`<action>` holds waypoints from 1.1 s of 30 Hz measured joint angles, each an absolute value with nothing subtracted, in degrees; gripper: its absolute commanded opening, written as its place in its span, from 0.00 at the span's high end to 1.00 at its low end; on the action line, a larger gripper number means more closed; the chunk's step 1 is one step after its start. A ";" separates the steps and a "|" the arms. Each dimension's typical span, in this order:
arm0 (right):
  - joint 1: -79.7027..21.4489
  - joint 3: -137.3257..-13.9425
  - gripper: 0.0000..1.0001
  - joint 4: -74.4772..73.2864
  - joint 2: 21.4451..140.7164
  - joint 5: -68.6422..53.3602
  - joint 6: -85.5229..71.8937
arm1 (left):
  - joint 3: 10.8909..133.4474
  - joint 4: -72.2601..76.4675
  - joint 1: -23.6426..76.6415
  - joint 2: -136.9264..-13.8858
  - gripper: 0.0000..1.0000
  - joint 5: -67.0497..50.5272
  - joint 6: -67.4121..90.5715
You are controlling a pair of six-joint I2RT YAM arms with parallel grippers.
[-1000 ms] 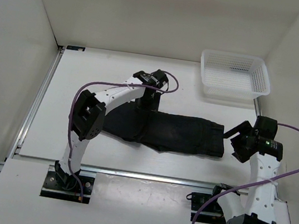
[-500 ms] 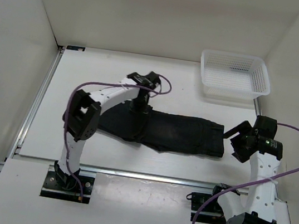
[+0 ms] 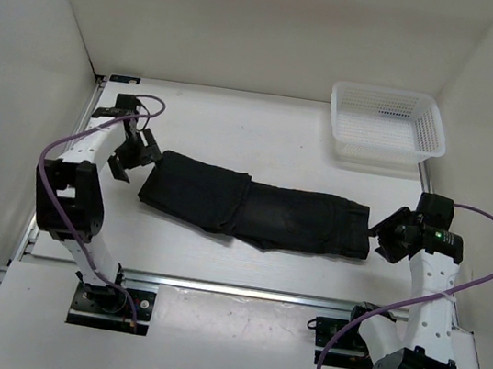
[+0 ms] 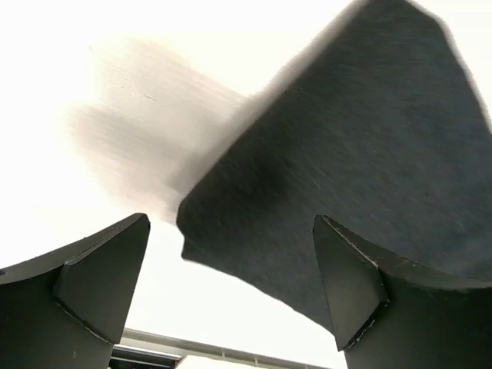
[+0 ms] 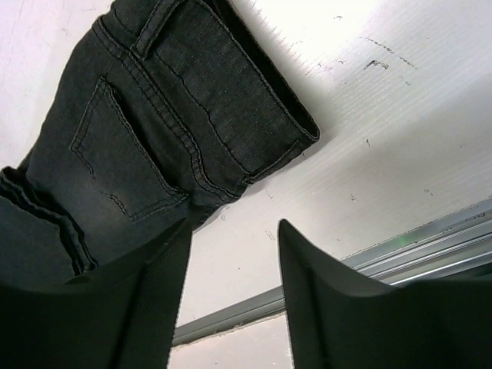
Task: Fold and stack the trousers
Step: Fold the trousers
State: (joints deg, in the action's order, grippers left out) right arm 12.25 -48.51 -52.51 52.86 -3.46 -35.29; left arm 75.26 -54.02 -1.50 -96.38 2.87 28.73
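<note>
Both grippers are off the cloth: your left gripper (image 3: 132, 154) hangs wide open and empty just beside the doubled-over left end of the trousers (image 3: 266, 212). Your right gripper (image 3: 382, 233) sits spread, holding nothing, near the waistband end. The trousers lie stretched left to right across the middle of the tabletop (image 3: 236, 132).

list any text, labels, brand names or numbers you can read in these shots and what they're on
No readable text, label, brand, number or sign in any view.
The trousers show only seams and a back pocket, with no tag or lettering.
The white basket is plain mesh, unmarked.
The right arm carries a small green light, with no letters beside it that can be made out.
</note>
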 measured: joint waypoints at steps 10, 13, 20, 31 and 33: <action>12.25 -48.51 0.37 -52.36 52.97 -4.16 -35.11 | 73.45 -48.99 -4.25 -105.36 0.17 -4.36 26.61; 12.25 -48.51 0.37 -52.07 52.99 -4.36 -35.11 | 73.06 -47.77 -4.38 -109.03 0.59 -6.22 26.89; 12.25 -48.51 0.36 -51.94 53.08 -4.54 -35.11 | 73.25 -48.14 -3.79 -109.36 0.89 -7.22 27.16; 12.25 -48.51 0.35 -51.92 54.26 -4.64 -35.11 | 90.32 -58.15 2.35 -94.24 0.89 6.72 30.48; 12.25 -48.51 0.35 -51.92 54.35 -4.67 -35.11 | 94.67 -59.44 5.58 -91.88 0.89 8.23 30.85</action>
